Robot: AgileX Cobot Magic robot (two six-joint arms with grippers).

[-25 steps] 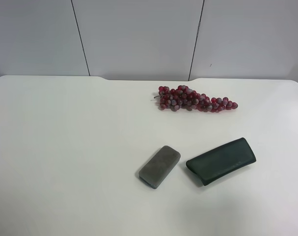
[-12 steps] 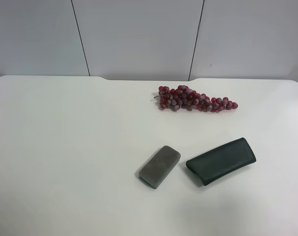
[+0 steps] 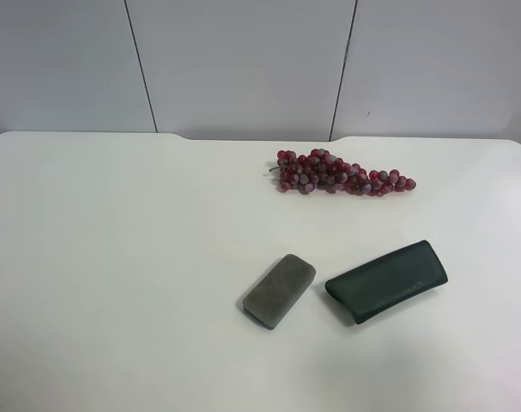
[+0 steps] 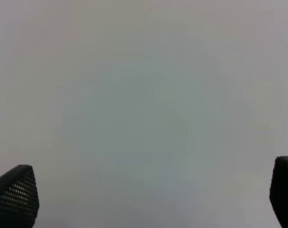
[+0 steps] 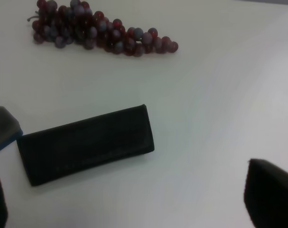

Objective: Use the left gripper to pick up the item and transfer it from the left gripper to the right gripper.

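The item (image 3: 386, 281), a dark green flat oblong case, lies on the white table right of centre, near the front. In the right wrist view the item (image 5: 86, 143) lies ahead of my right gripper (image 5: 134, 209), whose black fingertips (image 5: 271, 194) stand far apart with nothing between them. My left gripper (image 4: 148, 199) is open too, its fingertips (image 4: 15, 194) wide apart over bare white table, with no object in that view. Neither arm shows in the exterior high view.
A grey rounded block (image 3: 279, 290) lies just left of the case, and its corner (image 5: 4, 127) shows in the right wrist view. A bunch of red-purple grapes (image 3: 342, 174) lies farther back. The white table (image 3: 114, 257) ends at a grey panelled wall.
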